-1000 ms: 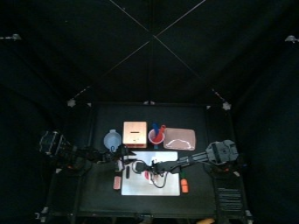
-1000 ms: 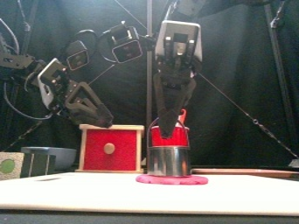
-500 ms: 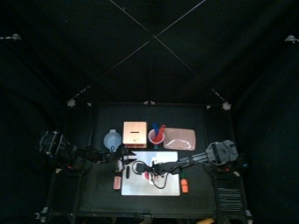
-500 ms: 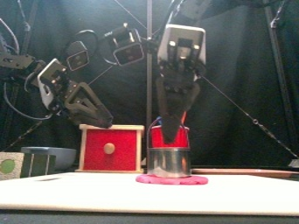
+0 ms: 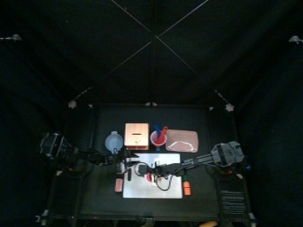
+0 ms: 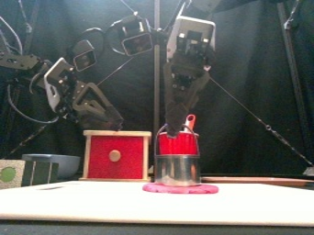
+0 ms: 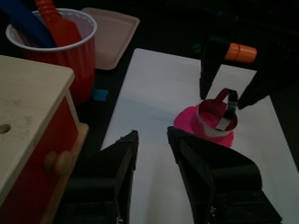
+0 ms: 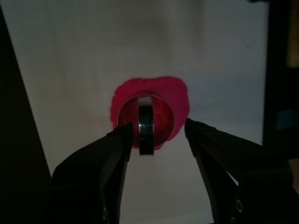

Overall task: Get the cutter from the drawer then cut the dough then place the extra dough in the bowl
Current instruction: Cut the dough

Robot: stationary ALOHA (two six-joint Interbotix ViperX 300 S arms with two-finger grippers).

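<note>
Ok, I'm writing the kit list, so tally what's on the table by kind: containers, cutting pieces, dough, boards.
Containers: 4 (pale wooden box with red drawer front, blue-grey bowl, red cup, flat pink tray)
Cutting pieces: 3 (round metal cutter, blue toy knife, red toy knife)
Dough: 1 (flat pink dough disc)
Boards: 1 (white cutting board)
Total: 9

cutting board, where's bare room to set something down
Bare: the front strip of the white cutting board, ahead of the dough, and the stretch between dough and wooden box. Crowded: the cutter on the dough, right gripper above it.
</note>
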